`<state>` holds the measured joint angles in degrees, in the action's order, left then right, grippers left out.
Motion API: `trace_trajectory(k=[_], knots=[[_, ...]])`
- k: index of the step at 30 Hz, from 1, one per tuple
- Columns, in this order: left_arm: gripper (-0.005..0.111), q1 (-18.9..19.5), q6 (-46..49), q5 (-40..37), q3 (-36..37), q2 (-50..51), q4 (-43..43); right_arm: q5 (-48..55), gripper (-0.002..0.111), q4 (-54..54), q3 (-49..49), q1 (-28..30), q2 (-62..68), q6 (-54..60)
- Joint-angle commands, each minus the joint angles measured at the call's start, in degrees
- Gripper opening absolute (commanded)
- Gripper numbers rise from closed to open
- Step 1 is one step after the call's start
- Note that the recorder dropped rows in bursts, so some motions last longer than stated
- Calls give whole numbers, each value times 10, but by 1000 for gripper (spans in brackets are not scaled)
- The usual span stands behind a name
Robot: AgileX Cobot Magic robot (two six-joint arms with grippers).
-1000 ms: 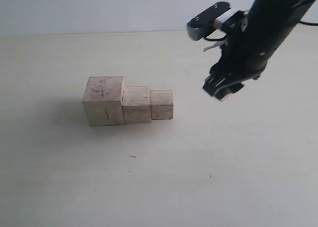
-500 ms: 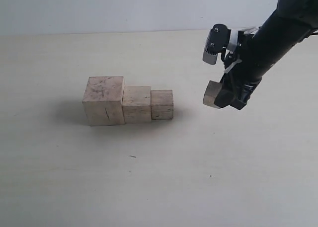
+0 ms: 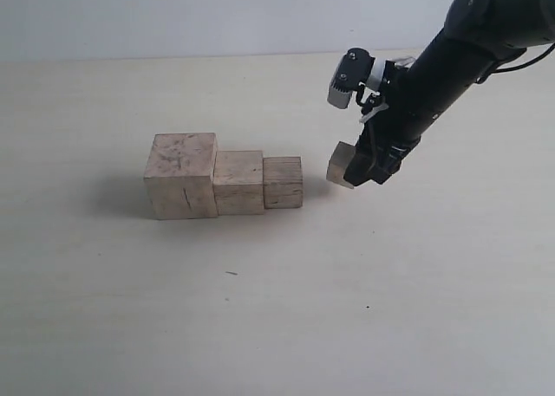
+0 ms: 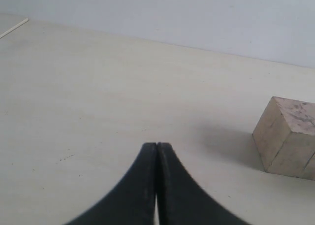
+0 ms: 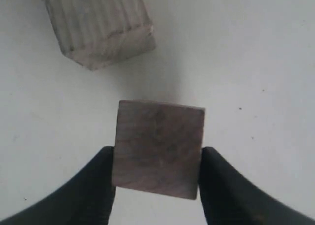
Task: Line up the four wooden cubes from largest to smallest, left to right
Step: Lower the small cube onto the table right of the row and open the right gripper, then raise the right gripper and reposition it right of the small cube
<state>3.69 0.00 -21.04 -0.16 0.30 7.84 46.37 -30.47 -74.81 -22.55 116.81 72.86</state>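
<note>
Three of the wooden cubes stand touching in a row on the table: the largest cube (image 3: 181,175) on the left, a middle cube (image 3: 238,181), then a smaller cube (image 3: 283,181). My right gripper (image 3: 357,167) is shut on the smallest cube (image 3: 342,165) and holds it above the table, a short way right of the row. In the right wrist view that cube (image 5: 158,148) sits clamped between both black fingers, with the row's end cube (image 5: 98,23) beyond it. My left gripper (image 4: 156,145) is shut and empty, high over the table, with the largest cube (image 4: 290,135) off to one side.
The pale table (image 3: 277,309) stretches bare in front of and behind the row. A light wall (image 3: 217,15) bounds the far edge. The right arm (image 3: 460,49) reaches in from the upper right.
My right gripper has come down and leftward with the smallest cube, from the upper right to just right of the row. The three cubes in the row have not moved.
</note>
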Motion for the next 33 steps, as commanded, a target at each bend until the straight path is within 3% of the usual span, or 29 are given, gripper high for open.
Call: trace_trajectory(k=[1,15,19,21,25,33], knots=[[0,-3,0,6,2,-3,0,25,0,-11,-11,-1,26,6],[0,-3,0,6,2,-3,0,29,2,-61,-11,-1,40,13],[0,-3,0,6,2,-3,0,29,19,-76,-11,-1,40,13],[0,-3,0,6,2,-3,0,29,36,-74,-11,-1,40,13],[0,-3,0,6,2,-3,0,29,56,-74,-11,-1,40,10],[0,-3,0,6,2,-3,0,31,59,-73,-11,-1,21,-26]])
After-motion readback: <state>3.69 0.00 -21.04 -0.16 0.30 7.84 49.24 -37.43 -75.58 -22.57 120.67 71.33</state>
